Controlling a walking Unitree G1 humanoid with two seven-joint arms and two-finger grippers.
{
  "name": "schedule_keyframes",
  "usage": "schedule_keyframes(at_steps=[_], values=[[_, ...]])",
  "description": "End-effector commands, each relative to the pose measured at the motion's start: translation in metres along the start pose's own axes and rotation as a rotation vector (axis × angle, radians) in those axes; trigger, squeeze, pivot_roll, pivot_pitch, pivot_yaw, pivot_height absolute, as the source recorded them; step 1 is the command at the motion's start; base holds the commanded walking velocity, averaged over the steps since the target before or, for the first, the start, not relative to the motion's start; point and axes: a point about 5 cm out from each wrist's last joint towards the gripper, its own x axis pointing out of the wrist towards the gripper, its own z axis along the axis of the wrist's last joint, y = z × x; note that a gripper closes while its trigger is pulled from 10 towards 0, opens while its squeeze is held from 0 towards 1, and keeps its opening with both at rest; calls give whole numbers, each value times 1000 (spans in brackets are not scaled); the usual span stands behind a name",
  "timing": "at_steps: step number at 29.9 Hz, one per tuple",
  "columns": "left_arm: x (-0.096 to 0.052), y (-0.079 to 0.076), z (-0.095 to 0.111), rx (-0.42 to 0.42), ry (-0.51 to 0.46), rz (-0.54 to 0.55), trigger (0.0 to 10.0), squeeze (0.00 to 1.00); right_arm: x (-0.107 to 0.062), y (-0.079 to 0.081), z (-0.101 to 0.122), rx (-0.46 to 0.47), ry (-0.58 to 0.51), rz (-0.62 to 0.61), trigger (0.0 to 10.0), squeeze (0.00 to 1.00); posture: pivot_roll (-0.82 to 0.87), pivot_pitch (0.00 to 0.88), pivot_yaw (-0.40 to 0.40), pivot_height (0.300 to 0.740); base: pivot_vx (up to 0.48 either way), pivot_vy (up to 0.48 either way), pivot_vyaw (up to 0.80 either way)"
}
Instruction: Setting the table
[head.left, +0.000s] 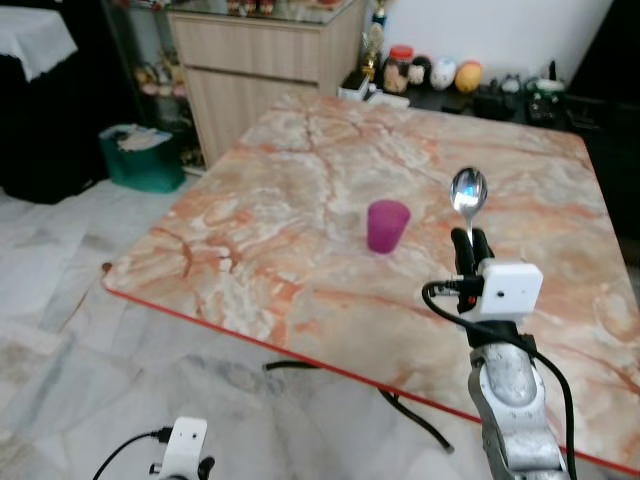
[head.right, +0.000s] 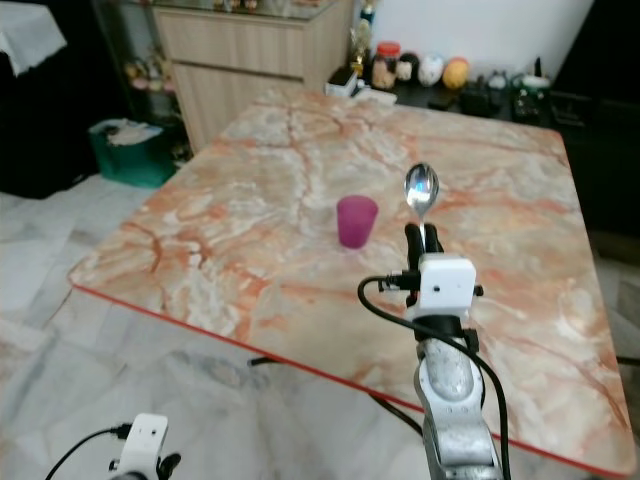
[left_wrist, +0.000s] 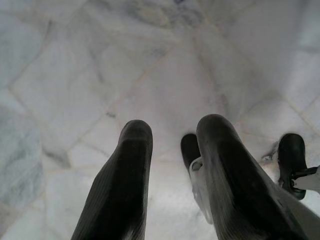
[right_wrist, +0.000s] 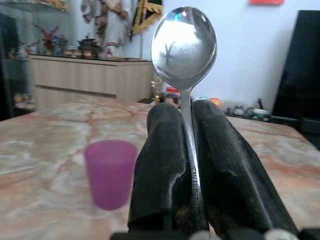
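Note:
A silver spoon (head.left: 468, 190) stands upright with its bowl up, its handle pinched in my right gripper (head.left: 470, 240), which is raised over the near right part of the marble table (head.left: 300, 180). A purple plastic cup (head.left: 387, 225) stands on the table just left of the spoon. In the right wrist view the spoon (right_wrist: 184, 42) rises between the two black fingers (right_wrist: 157, 165), and the cup (right_wrist: 110, 172) is beside them. My left gripper (left_wrist: 172, 135) hangs low over the floor with its fingers apart and nothing between them.
A wooden sideboard (head.left: 260, 60) stands behind the table's far left corner. A green bin (head.left: 140, 155) sits on the floor at left. Small ornaments (head.left: 440, 72) line a dark shelf behind the table. The table's black legs stand on the tiled floor under the near edge.

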Motion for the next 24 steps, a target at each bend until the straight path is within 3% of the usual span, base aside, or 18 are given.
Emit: schedule_keyframes(at_steps=[1,16,24], values=[[0,-1,-2,20,11,-10,10000,0,3,-2,5,1,-15,0,10000,0,39,0,-30,731,0,0,-781],[0,-2,-2,11,8,-7,10000,0,8,3,10,12,-37,10,10000,0,40,0,-31,731,0,0,-773],[0,-3,-3,18,6,-6,10000,0,13,6,14,17,-60,22,10000,0,44,0,-34,731,0,0,0]])
